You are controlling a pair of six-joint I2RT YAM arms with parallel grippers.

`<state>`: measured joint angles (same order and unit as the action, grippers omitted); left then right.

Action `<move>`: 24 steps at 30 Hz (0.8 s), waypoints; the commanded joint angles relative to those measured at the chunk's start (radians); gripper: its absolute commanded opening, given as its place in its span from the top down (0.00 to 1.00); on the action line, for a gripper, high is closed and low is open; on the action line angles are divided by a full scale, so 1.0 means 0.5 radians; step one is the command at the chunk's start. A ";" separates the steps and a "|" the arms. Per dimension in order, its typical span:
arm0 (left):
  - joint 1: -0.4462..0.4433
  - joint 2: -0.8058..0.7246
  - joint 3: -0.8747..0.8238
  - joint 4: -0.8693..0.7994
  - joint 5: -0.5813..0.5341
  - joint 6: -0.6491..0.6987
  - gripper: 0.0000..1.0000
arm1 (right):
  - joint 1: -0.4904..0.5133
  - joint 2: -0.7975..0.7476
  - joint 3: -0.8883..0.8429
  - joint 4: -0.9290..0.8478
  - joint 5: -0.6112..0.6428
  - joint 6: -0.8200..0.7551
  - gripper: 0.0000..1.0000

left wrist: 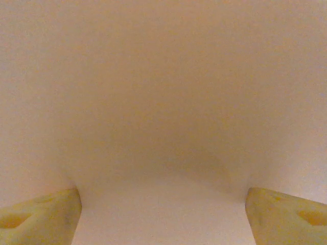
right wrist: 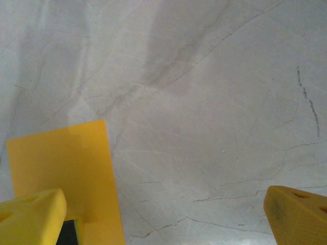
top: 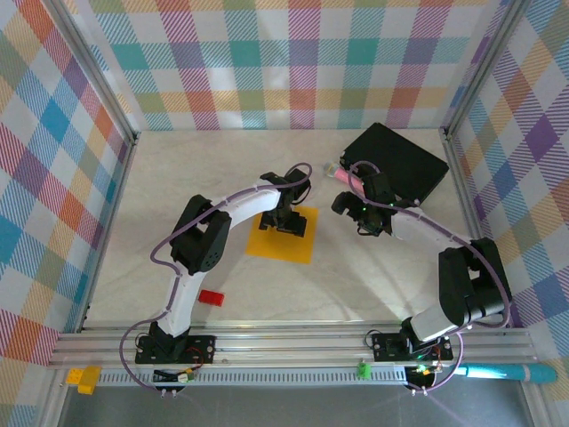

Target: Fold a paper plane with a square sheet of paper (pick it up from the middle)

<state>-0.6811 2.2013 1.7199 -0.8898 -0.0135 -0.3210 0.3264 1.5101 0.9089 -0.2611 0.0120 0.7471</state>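
From above, we see the left gripper (top: 286, 221) down over the middle of the square sheet of paper (top: 276, 246), which lies flat near the centre of the table (top: 178, 178). The right gripper (top: 351, 209) hangs just beside the sheet's right edge. In our judgement a pinch taken off-centre would lift the thin sheet lopsided and let it slide. The pink stick (top: 344, 175) and the black box (top: 396, 162) sit near the right arm, so a wide swing could knock them. The small red block (top: 211, 297) is well apart. The table is pale and marbled, walled by bright plaid panels (top: 267, 62) with an aluminium rail (top: 293, 342) along the near edge.

At the left wrist we find the yellow fingers (left wrist: 41, 217) spread wide with nothing clasped between them. The lens is so close that the surface is a warm blur, and we cannot tell whether the tips touch the paper. If they close on a flat sheet, they may skid across it or crumple it — there is no raised fold to catch.

At the right wrist the fingers (right wrist: 299, 209) are likewise released and grasp nothing. A corner of the sheet lies beside the left one, so a careless descent could pin or nudge it. The veined marble here looks smooth and faintly glossy — poor friction, we would guess.
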 commanded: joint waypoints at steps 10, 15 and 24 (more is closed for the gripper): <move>-0.031 0.137 -0.083 -0.075 -0.068 -0.036 0.16 | -0.008 0.045 -0.001 0.048 -0.039 0.039 0.01; -0.036 0.154 -0.123 -0.053 -0.084 -0.038 0.19 | -0.009 0.051 -0.001 0.053 -0.042 0.045 0.01; -0.037 0.160 -0.151 -0.027 -0.090 -0.038 0.24 | -0.009 0.057 0.005 0.052 -0.046 0.053 0.01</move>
<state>-0.6899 2.2051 1.7077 -0.8833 -0.0509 -0.3252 0.3264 1.5242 0.9089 -0.2470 0.0021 0.7628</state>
